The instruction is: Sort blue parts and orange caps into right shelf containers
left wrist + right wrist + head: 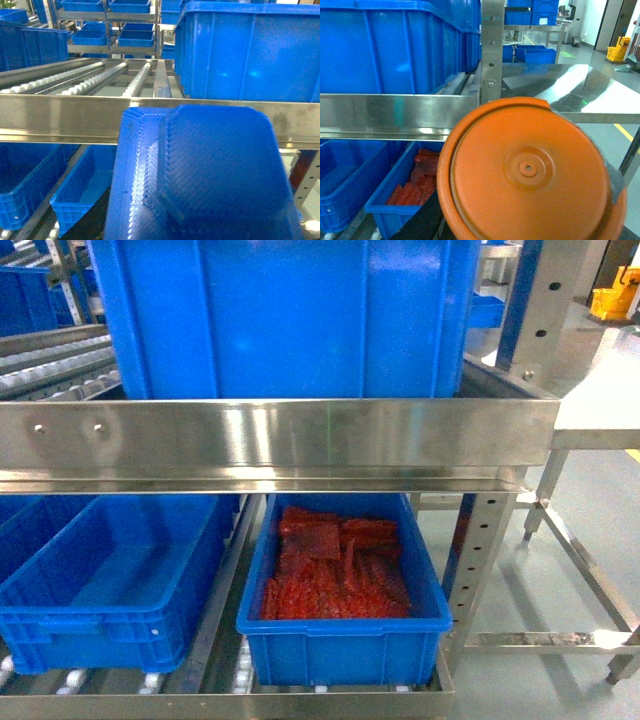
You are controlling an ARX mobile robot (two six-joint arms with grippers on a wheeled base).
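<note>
A textured blue part (215,170) with bevelled corners fills the left wrist view; my left gripper (200,210) is shut on it, its jaws hidden behind it. Filling the right wrist view is a round orange cap (530,170), held in my shut right gripper (530,205), with a grey finger pad (616,182) at the cap's right edge. Both are held in front of the steel shelf rail (280,440). A large blue container (290,320) stands on the upper shelf. Neither gripper appears in the head view.
On the lower shelf, a blue crate (345,640) holds red pieces (335,570), and an empty blue crate (100,590) sits to its left. Roller tracks (100,77) run left of the upper container. A steel table (580,95) stands to the right.
</note>
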